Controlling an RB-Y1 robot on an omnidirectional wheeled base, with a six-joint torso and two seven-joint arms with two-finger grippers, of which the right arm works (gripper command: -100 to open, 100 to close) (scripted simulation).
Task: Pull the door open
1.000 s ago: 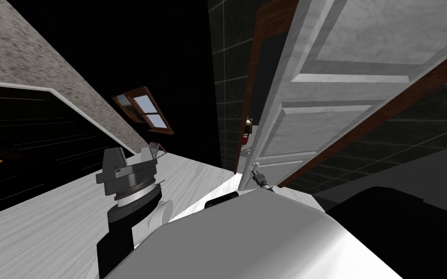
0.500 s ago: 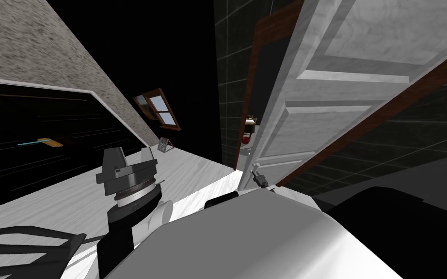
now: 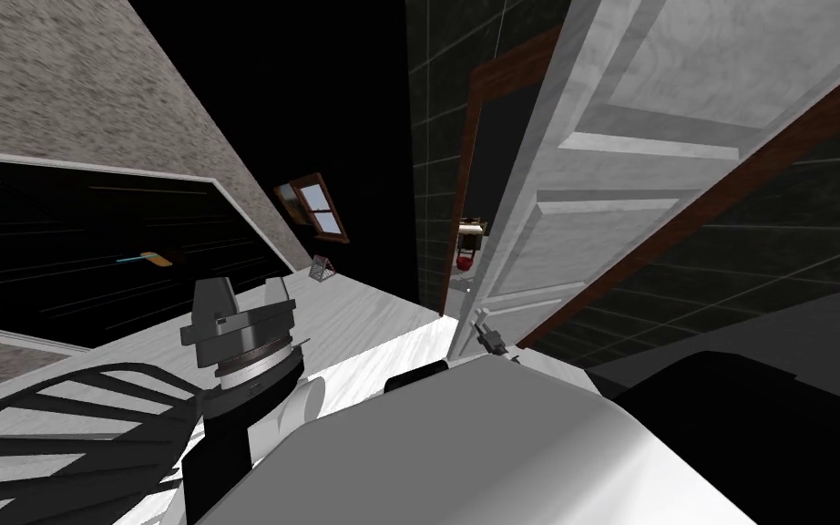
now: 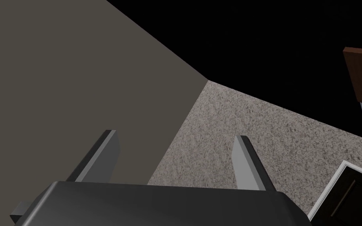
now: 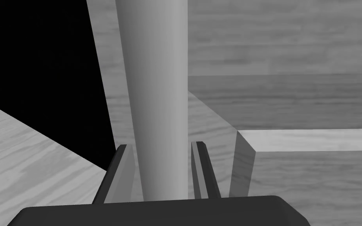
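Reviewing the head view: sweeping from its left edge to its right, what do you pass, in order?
Dark slatted frame → left pincer, open → brown-framed window → brown door frame → right pincer, around the door handle → white panelled door.

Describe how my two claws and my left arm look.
The left claw and right claw each have two thin, light grey, blade-like fingers on a dark box. The left arm has a black forearm, a pale ribbed ring behind the claw and a white rounded joint. No cables or markings show.
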